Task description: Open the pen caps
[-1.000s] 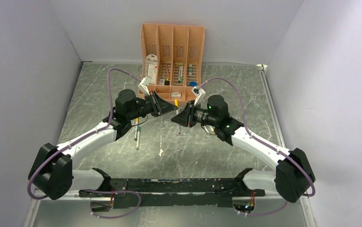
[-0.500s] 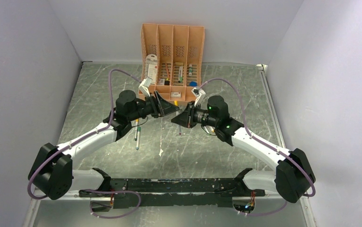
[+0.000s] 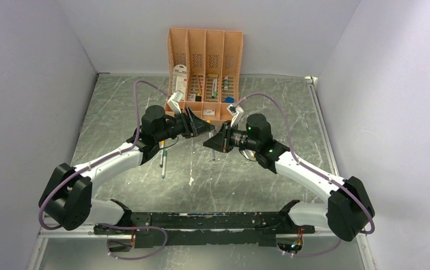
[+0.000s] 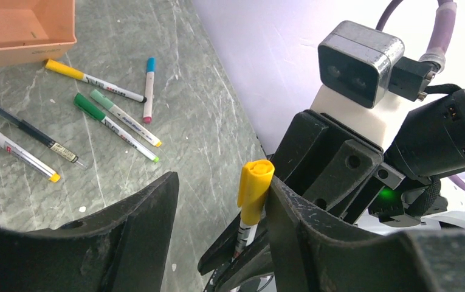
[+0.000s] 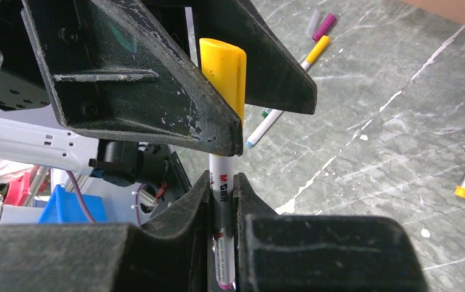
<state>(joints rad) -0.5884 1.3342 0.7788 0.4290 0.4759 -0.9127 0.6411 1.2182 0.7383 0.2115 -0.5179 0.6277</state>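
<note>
So the left gripper (image 4: 223, 191) just let go. It was pinched on the yellow cap (image 4: 254, 188) a sec ago, now the jaws are apart w/ the cap between them, mid-frame. Cap's still on the pen (image 5: 222, 237), so nothing's opened yet imo. The right gripper (image 5: 222, 182) is clamped on the barrel, bottom centre. Left wrist cam shows spare pens (image 4: 105, 106) on the table (image 4: 205, 103), upper left. Top cam's too small to tell.

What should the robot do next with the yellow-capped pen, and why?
Probably close the left gripper on the yellow cap. Its jaws stand open either side of the cap, which sits on the pen that the right gripper clamps, so nothing grips it for pulling.
</note>
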